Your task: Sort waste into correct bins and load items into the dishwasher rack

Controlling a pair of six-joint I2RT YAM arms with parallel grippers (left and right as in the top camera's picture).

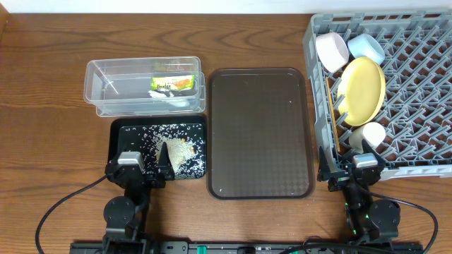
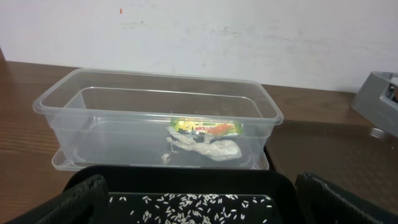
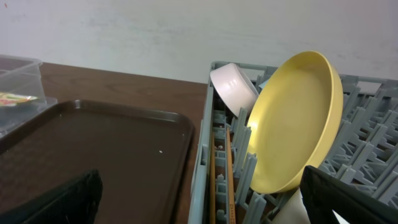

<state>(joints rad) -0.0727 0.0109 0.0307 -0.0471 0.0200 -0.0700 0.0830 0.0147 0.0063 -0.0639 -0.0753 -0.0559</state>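
One grey dishwasher rack (image 1: 424, 106) holds two bowls, a pink-white bowl (image 1: 331, 49) and a light blue bowl (image 1: 366, 48). It also holds one yellow plate (image 1: 363, 88) on edge, one white cup (image 1: 368, 134) and two chopsticks (image 3: 213, 186).

One clear tub (image 1: 99, 88) contains one snack wrapper (image 1: 173, 83) and one crumpled paper (image 1: 159, 93). One black tray (image 1: 121, 137) carries scattered rice (image 1: 191, 144).

A brown serving tray (image 1: 260, 134) lies between them on the wooden tabletop (image 1: 42, 106), with a white wall (image 2: 249, 31) behind.

Only the right wrist view separates the chopsticks.

The left tool (image 1: 139, 168) and right tool (image 1: 353, 169) are released, grasping nothing.

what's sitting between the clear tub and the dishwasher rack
The flat brown tray lies between the clear tub and the grey rack, with a narrow strip of wooden table on each side. The overhead view shows it.
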